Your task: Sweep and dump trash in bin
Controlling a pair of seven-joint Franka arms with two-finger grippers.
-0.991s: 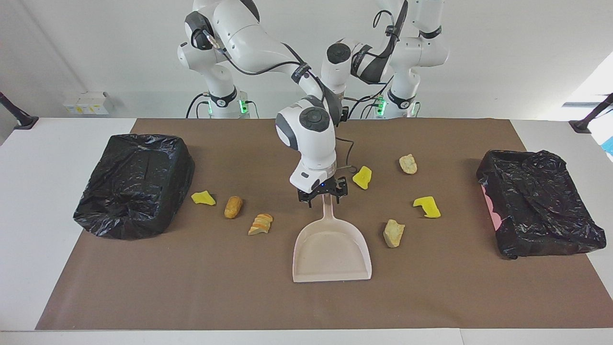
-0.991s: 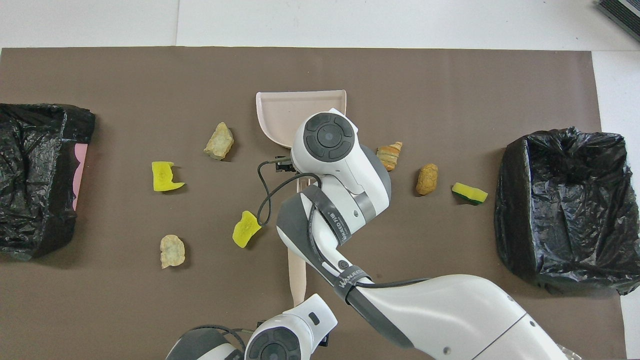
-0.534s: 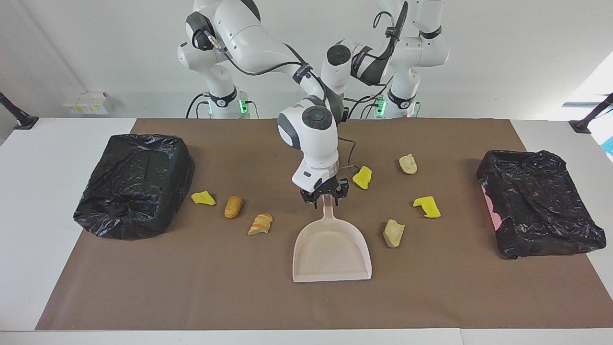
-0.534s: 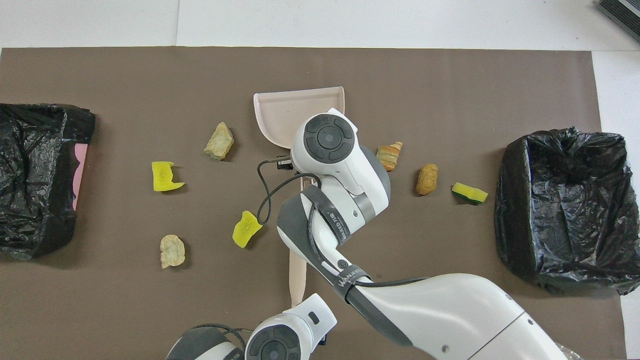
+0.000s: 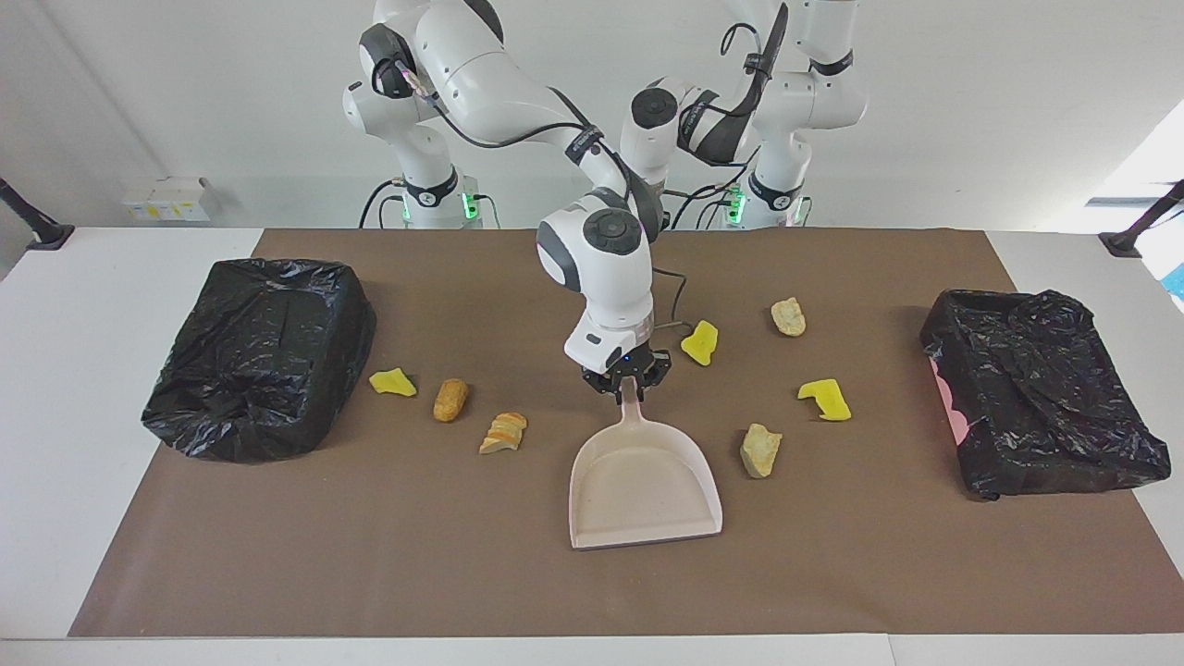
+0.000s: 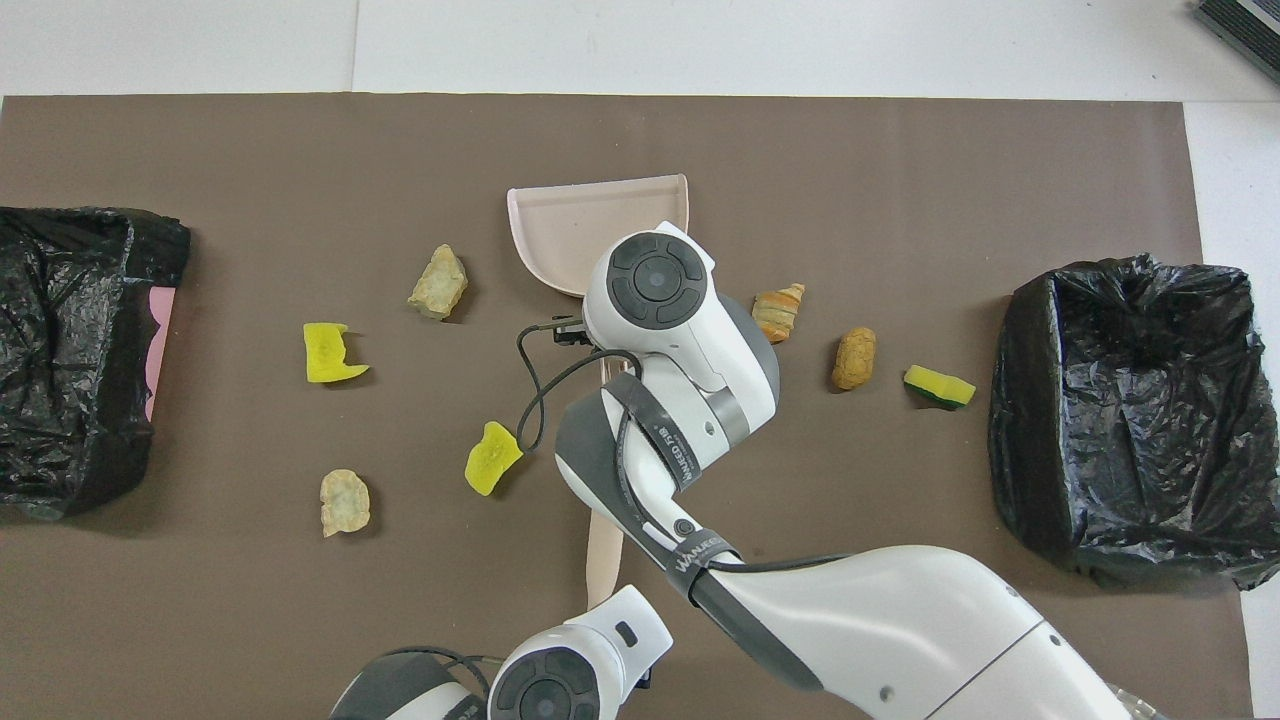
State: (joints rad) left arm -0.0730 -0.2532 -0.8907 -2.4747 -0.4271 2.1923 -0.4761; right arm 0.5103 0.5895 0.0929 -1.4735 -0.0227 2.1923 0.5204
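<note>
Right gripper (image 5: 627,387): closing around dustpan (image 5: 645,486) handle mid-mat. Left gripper (image 6: 640,680): closed on handle end at the robots' mat edge. Trash (image 5: 450,399): seven scraps scattered either side, unswept. Risk: thin handle twisting, pan tipping.

Brown mat (image 5: 370,555) over white surface (image 5: 55,370). Dustpan (image 5: 645,486) pale beige-pink, plain. Bin liners glossy black, crinkled: bin at right arm's end (image 5: 259,356), bin at left arm's end (image 5: 1041,388) w/ pink rim patch showing. Sponge chunks (image 5: 701,342) bright yellow; one green-backed sponge (image 6: 939,387). Bread pieces (image 5: 450,399) tan-orange; sliced one (image 5: 504,433) striped tan/cream. Arms white w/ grey joints, black cables.
</note>
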